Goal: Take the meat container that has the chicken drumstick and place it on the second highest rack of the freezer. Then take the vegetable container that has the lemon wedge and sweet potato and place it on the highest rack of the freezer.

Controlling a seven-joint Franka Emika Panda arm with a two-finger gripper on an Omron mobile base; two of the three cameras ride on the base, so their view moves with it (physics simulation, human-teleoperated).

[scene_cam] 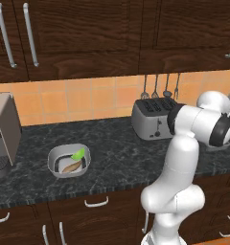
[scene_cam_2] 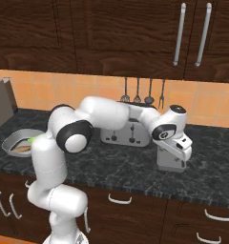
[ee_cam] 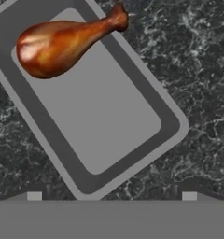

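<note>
White arm links are seen closest in the left base view, rising from the lower right. Beyond them, a bowl-shaped vegetable container with a green wedge sits untouched on the dark tabletop, left of a toaster; it is judged to wait for the second half of the task.

From the right base view, the tool is held low over a grey meat container to the right of the toaster, presumably lined up for a grasp.

Through the hand view, the meat container is looked down on, its chicken drumstick lying at one end. The tool is spread fully apart and empty, so the rim can be straddled.
</note>
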